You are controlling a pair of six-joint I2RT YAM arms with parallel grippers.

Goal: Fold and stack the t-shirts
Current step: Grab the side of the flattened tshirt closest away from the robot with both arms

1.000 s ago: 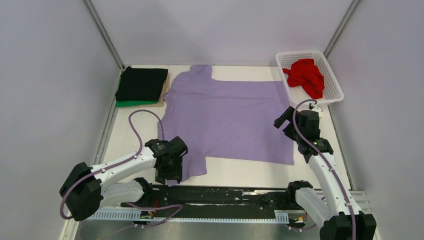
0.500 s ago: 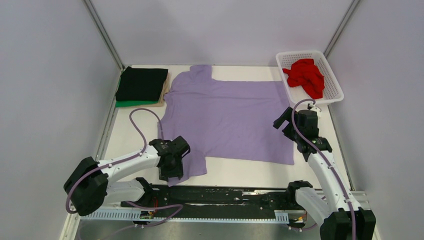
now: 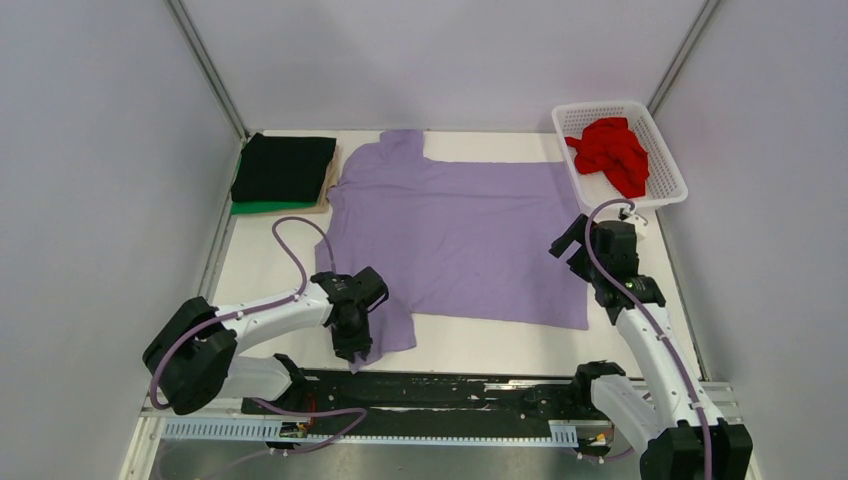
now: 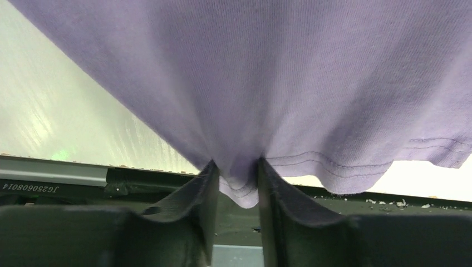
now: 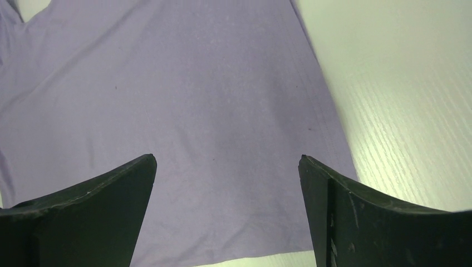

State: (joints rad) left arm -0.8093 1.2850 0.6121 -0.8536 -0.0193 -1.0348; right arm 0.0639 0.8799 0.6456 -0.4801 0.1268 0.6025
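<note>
The lavender t-shirt (image 3: 455,235) lies spread flat across the middle of the table. My left gripper (image 3: 356,352) is shut on the hem of its near sleeve (image 4: 239,183), close to the table's front edge. My right gripper (image 3: 570,240) is open and empty above the shirt's right edge; the wrist view shows lavender cloth (image 5: 183,111) between its fingers. The black shirt (image 3: 285,166) lies folded on top of the green one (image 3: 258,207) at the back left. The red shirt (image 3: 612,152) is crumpled in the basket.
The white latticed basket (image 3: 671,178) stands at the back right. A black rail (image 3: 450,388) runs along the near table edge. Grey walls enclose the table on three sides. Bare white table (image 5: 406,89) shows to the right of the lavender shirt.
My left gripper has moved slightly to the right and down and closed on the sleeve, with the cloth in its jaws. The right arm has barely moved.
</note>
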